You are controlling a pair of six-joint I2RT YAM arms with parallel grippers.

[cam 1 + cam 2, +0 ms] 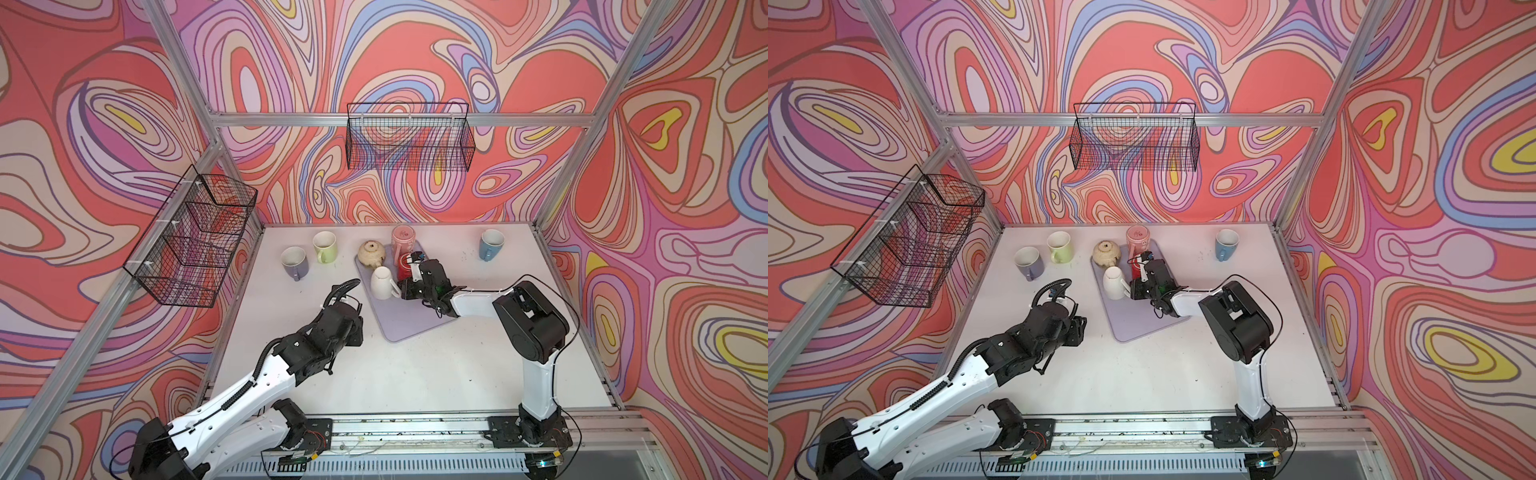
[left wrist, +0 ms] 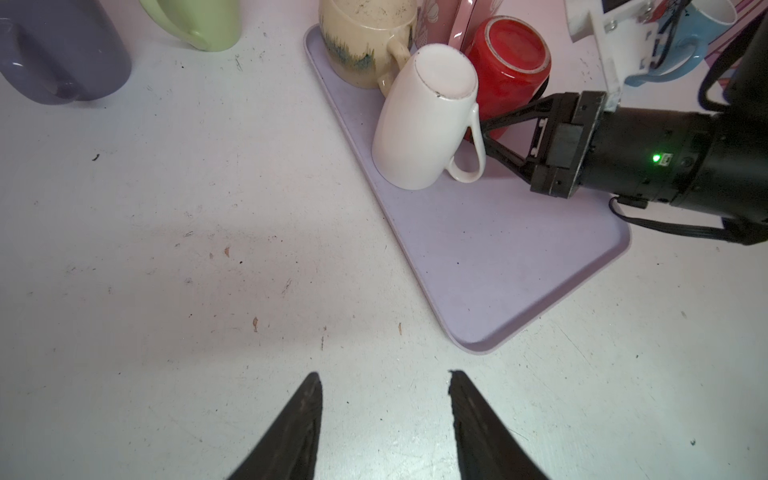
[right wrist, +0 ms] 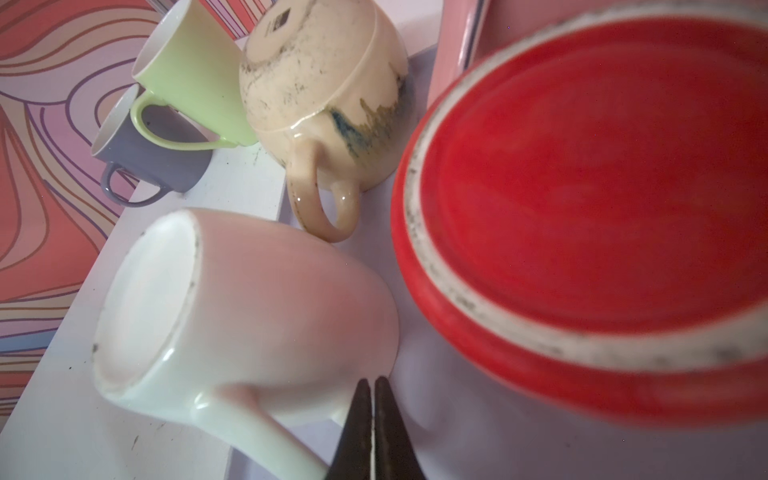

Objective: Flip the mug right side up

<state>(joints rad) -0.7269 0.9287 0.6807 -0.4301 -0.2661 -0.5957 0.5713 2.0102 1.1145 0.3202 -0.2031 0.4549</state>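
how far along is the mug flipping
Looks done: the purple mug, green mug and blue mug stand upright off the tray. In hand: nothing; the right pincer is shut beside the handle of the white mug, base-up on the tray. Remaining: lifting and flipping it; left pincer open, empty.

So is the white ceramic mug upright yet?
No, upside down: white ceramic mug has its base up, mouth down on the lilac tray.

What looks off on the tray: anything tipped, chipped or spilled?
No spill. The white mug, red mug, cream mug and pink mug sit mouth-down on the tray. The white mug's base rim shows small dark marks, maybe chips; the cream mug's base is smudged.
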